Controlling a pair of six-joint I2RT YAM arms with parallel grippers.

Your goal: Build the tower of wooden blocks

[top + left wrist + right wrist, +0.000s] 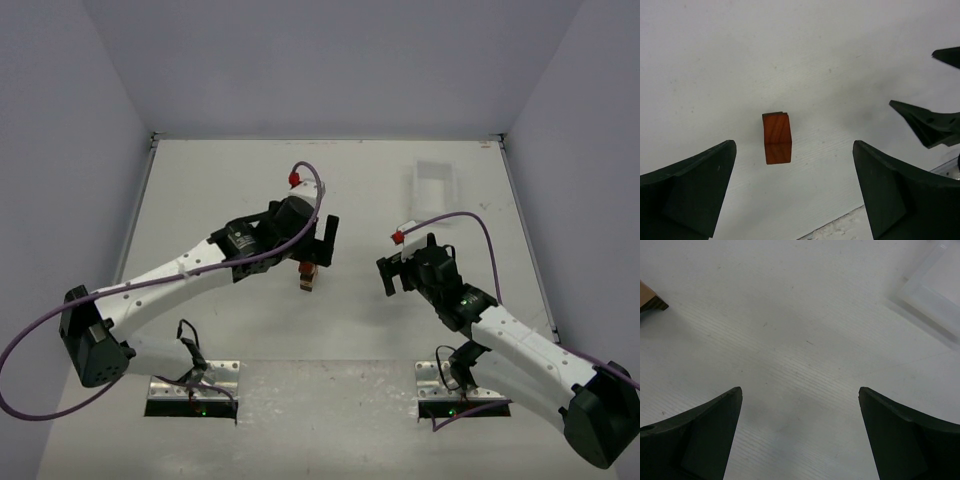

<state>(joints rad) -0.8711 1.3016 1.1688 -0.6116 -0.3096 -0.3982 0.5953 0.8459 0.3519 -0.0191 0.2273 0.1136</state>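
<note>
**Both end effectors released, tower standing free**

Nearest the bases, the right end effector (398,266) is hanging over bare table (230,190), its jaws gaping wide and gripping nothing. A little farther in, the left end effector (314,250) is hovering directly over the wood block tower (308,277), its fingers (700,185) spreading well clear on either side and touching nothing. The tower is standing upright near the table's middle, between the two arms. The left wrist view is showing its reddish-brown top block, with a dark edge peeking out behind it. Far back on the right, the white tray (435,183) is lying near the table's rear.
</note>
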